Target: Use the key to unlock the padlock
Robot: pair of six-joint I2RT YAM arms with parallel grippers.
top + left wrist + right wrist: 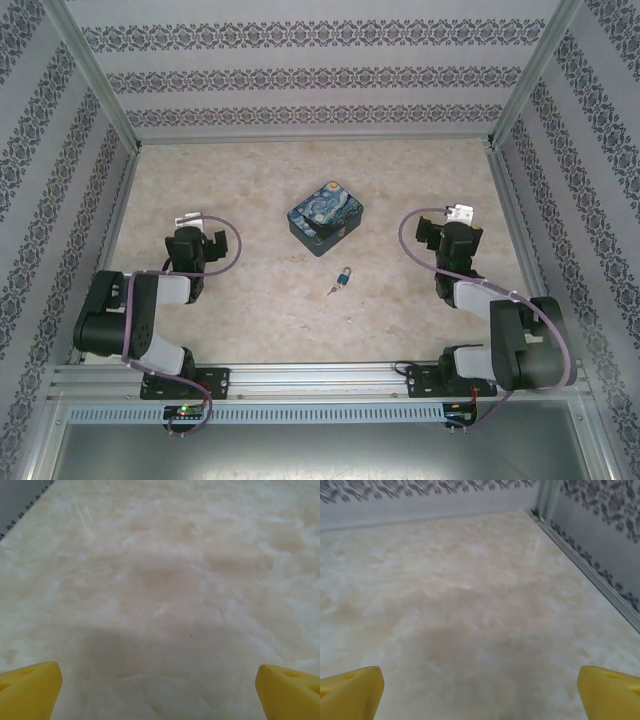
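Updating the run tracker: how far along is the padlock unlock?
Done: nothing visible yet. In hand: nothing; the left gripper and right gripper are both open and empty. Left: everything. The tiny blue padlock with silvery shackle and the slim dark metal key lie close together in front of the starry-night painted tin, neither gripped.

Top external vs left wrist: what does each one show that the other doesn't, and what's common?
Top external: the blue padlock with the key next to it, the starry tin beyond them, the left arm, the right arm and the patterned walls. Left wrist: a close-up of the left jaws, yellow, wide apart, nothing between them. Shared: the marbled tabletop.
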